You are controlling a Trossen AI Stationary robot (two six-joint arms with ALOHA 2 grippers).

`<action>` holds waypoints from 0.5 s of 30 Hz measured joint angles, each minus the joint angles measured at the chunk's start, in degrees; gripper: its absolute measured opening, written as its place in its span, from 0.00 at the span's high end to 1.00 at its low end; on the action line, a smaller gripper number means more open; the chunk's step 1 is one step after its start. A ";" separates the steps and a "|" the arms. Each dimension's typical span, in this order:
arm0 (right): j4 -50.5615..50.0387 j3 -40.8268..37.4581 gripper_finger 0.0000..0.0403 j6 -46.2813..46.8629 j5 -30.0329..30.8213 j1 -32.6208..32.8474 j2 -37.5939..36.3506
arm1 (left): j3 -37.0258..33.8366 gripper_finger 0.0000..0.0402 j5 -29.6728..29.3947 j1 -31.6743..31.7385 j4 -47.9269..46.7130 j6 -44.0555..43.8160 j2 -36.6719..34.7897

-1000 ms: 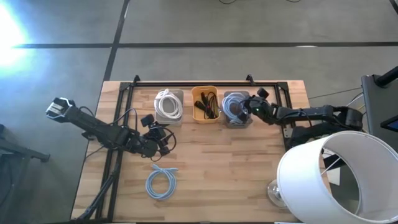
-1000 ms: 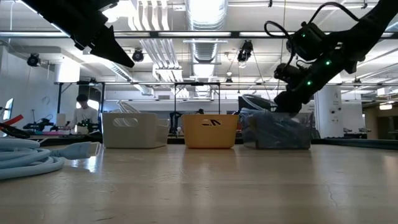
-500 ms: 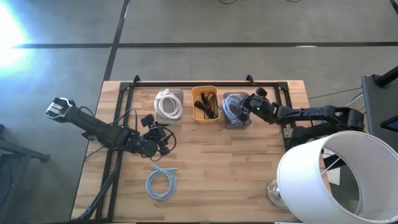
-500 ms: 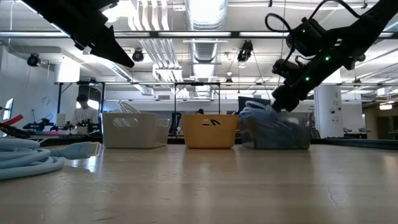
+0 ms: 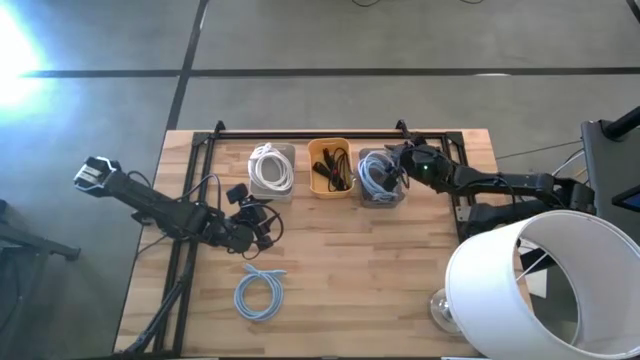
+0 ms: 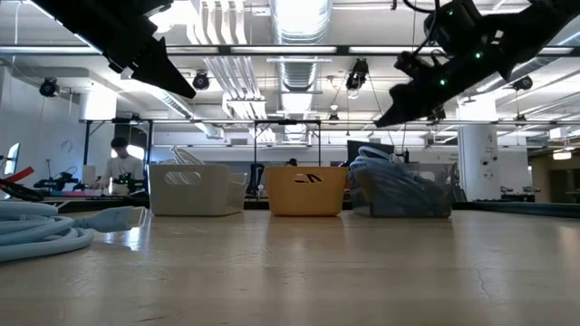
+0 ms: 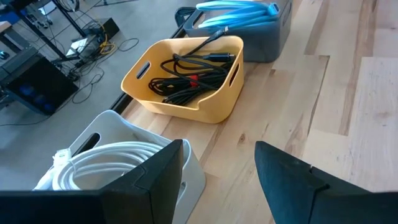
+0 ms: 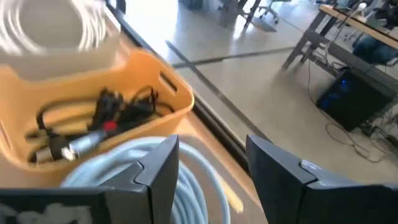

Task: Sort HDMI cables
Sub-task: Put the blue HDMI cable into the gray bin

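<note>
white coils [image 5: 269,166], black bundles [image 5: 333,170], blue coils [image 5: 378,177]

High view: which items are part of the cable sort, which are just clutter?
Job:
light-blue coil on the table
light-blue coils in grey tray
white coils in white tray
black bundles in orange tray

Clutter:
white lampshade
black frame rail

Dark jointed arms [image 5: 170,212], loose black wires, green indicator lights.
</note>
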 joint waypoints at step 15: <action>1.21 8.13 0.54 14.64 -24.16 10.80 4.74 | 0.00 0.49 0.04 0.02 0.50 -2.90 -0.01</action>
